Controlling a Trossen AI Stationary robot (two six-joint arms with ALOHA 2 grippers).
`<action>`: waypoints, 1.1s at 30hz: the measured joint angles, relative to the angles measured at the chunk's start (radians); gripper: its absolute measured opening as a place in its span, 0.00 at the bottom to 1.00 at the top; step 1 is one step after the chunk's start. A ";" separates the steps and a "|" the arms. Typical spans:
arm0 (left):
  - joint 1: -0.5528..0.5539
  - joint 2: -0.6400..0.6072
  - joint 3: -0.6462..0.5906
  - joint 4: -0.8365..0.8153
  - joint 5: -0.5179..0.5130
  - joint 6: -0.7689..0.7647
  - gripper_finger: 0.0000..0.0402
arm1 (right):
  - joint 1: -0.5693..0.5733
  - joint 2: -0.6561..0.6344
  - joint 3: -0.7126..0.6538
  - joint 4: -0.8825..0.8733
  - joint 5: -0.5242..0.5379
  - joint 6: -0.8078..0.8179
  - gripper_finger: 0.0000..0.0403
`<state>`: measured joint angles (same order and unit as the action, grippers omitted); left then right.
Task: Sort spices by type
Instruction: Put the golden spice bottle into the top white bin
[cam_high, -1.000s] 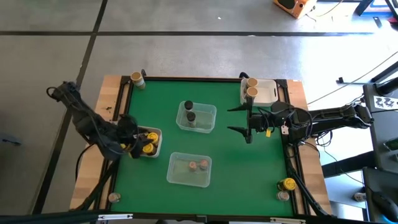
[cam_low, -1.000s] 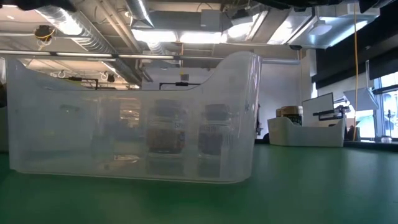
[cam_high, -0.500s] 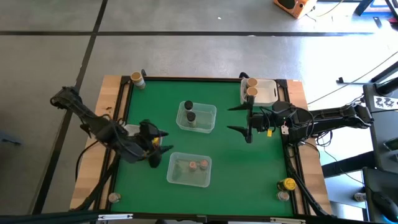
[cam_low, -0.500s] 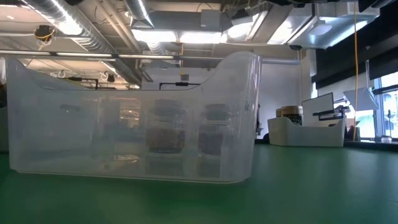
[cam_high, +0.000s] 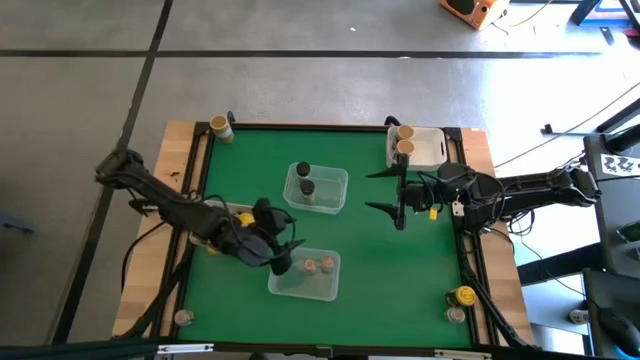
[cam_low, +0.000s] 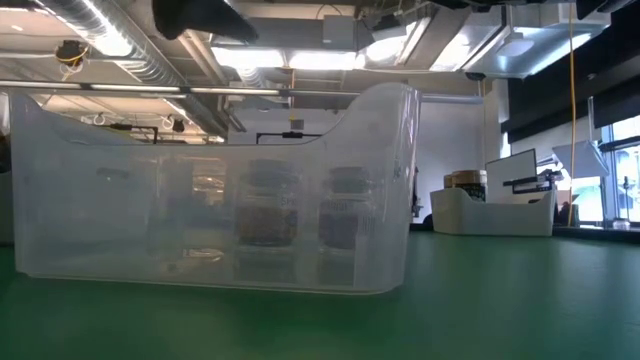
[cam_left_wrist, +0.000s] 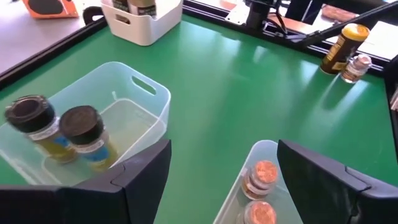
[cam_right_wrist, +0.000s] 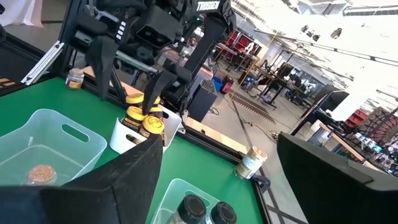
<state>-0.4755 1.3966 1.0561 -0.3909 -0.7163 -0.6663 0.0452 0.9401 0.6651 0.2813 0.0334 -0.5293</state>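
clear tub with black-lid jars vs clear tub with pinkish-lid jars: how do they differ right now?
1. The black-lid tub sits mid-table, farther back; the pinkish-lid tub sits nearer the front edge.
2. Two black-lidded jars stand in the first; two pinkish-brown-lidded jars in the second.
3. The open left gripper hovers at the pinkish-lid tub's corner; nothing is over the black-lid tub.

Shared: both are clear and hold two upright jars.
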 joint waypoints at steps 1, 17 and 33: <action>0.005 0.009 0.000 0.015 0.008 0.009 0.72 | 0.000 0.000 0.000 0.000 0.000 0.000 0.79; 0.028 0.150 0.000 0.301 0.116 0.169 0.72 | 0.000 0.000 0.000 0.001 0.000 -0.001 0.79; 0.075 0.270 0.062 0.301 0.323 0.144 0.72 | 0.000 0.000 0.000 -0.001 0.000 -0.002 0.79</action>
<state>-0.4007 1.6665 1.1178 -0.0895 -0.3930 -0.5227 0.0452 0.9401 0.6651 0.2802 0.0334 -0.5308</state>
